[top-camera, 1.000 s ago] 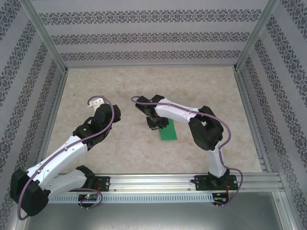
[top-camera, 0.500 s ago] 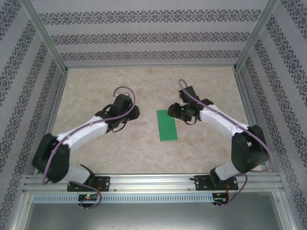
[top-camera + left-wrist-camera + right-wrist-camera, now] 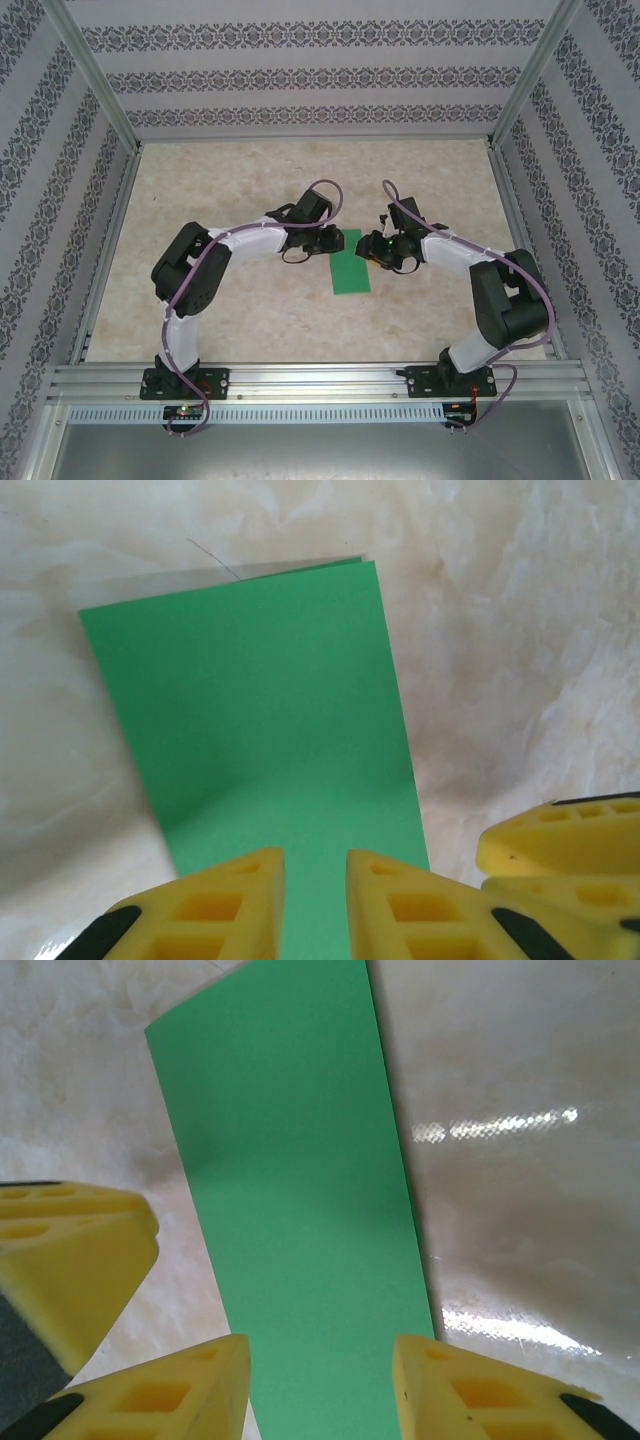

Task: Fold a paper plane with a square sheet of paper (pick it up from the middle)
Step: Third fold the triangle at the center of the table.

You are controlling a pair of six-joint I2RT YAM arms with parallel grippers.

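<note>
The square sheet of paper (image 3: 350, 266) is bright green and lies flat mid-table as a long rectangle, folded in two, with a second layer peeking out at one short edge (image 3: 290, 568). My left gripper (image 3: 334, 243) hovers at the sheet's far left corner, its yellow jaws narrowly open over the green paper (image 3: 260, 700). My right gripper (image 3: 373, 249) sits at the far right corner, open wider, and its jaws straddle the paper's (image 3: 300, 1180) width. In the wrist views the left gripper (image 3: 316, 900) and the right gripper (image 3: 320, 1385) hold nothing. The paper plane is out of view.
The two grippers are close together: the right one's fingers (image 3: 560, 845) show in the left wrist view, and the left one's finger (image 3: 70, 1260) in the right wrist view. Patterned walls and metal rails (image 3: 110, 240) enclose the marbled table (image 3: 250, 310).
The left arm has swung in to the far end of the paper from the left side; the right one, already there, has shifted slightly right. The left jaws have narrowed. The paper has not moved.
</note>
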